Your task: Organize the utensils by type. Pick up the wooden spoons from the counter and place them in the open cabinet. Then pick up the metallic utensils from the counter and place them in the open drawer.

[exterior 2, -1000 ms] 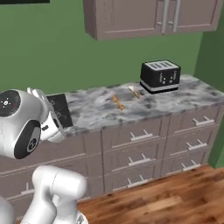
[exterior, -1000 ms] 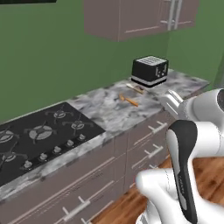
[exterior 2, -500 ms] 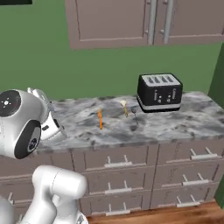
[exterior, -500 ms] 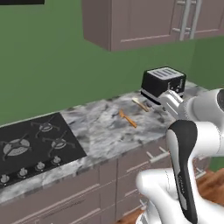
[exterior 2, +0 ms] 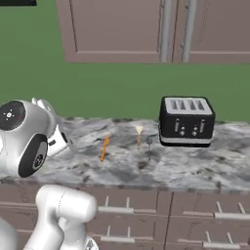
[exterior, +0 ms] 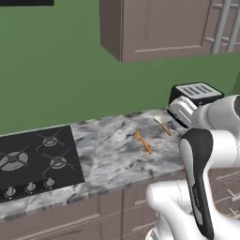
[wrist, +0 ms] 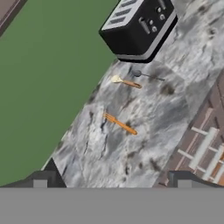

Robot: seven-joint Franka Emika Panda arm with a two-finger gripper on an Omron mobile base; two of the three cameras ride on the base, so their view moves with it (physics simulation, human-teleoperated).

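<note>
Hovering wide open, the claw faces the orange-brown spoon on the tabletop (nothing held), probably lining up a first pick.

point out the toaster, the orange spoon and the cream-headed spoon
toaster (exterior 2: 186,121), right base view, on its front face
orange spoon (wrist: 120,124), hand view, mid handle
cream-headed spoon (wrist: 116,79), hand view, on the pale bowl

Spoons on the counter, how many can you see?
3. An orange-brown spoon lies alone on the counter; a cream-headed spoon and a dark grey spoon lie by the toaster. More may be hidden.
</note>
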